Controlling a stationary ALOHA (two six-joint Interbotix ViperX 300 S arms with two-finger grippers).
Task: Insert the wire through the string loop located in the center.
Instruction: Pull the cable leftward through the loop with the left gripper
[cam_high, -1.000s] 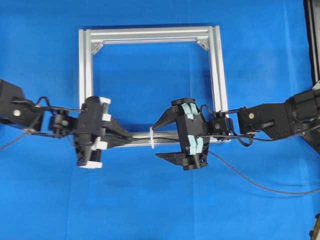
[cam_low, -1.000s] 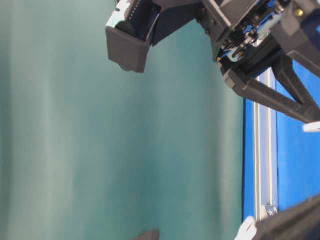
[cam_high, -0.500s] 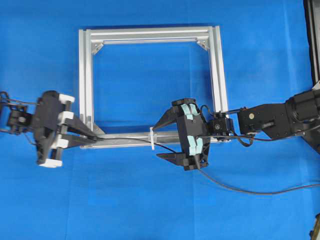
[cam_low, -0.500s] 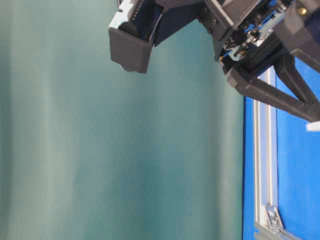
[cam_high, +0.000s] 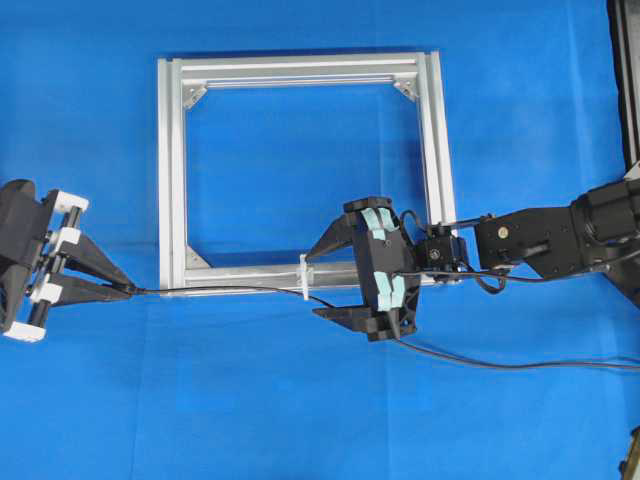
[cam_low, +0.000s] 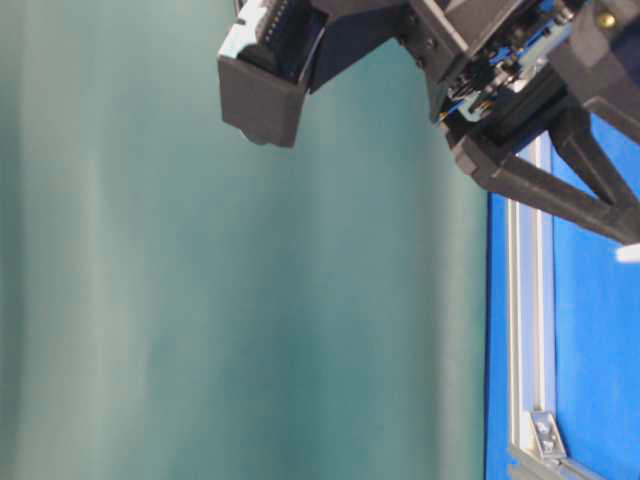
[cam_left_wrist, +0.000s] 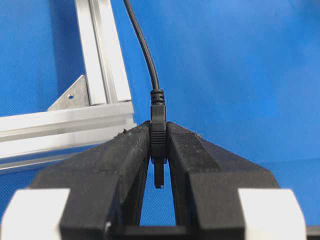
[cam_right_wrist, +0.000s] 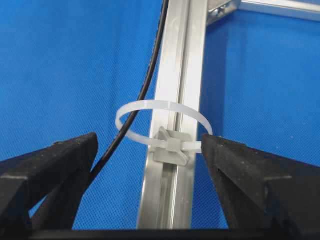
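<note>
The wire (cam_high: 220, 289) is a thin black cable lying along the frame's near bar. It runs through the white string loop (cam_high: 303, 277) and trails off right under the right arm. My left gripper (cam_high: 130, 290) sits at the far left, shut on the wire's plug (cam_left_wrist: 158, 135), with the cable (cam_left_wrist: 142, 45) leading away from it. In the right wrist view the wire (cam_right_wrist: 150, 75) passes inside the string loop (cam_right_wrist: 160, 103). My right gripper (cam_right_wrist: 149, 142) stands open just right of the loop, one finger on each side of the bar, holding nothing.
The silver aluminium frame (cam_high: 170, 150) lies flat on the blue cloth, with the loop clipped to its near bar (cam_right_wrist: 172, 60). The right arm (cam_high: 540, 240) reaches in from the right edge. The table-level view shows the right gripper's black fingers (cam_low: 540, 190) above the frame (cam_low: 528, 300).
My left gripper has drawn back far to the left with the plug, pulling more wire through the loop. The slack on the right has flattened. The right gripper has stayed put.
</note>
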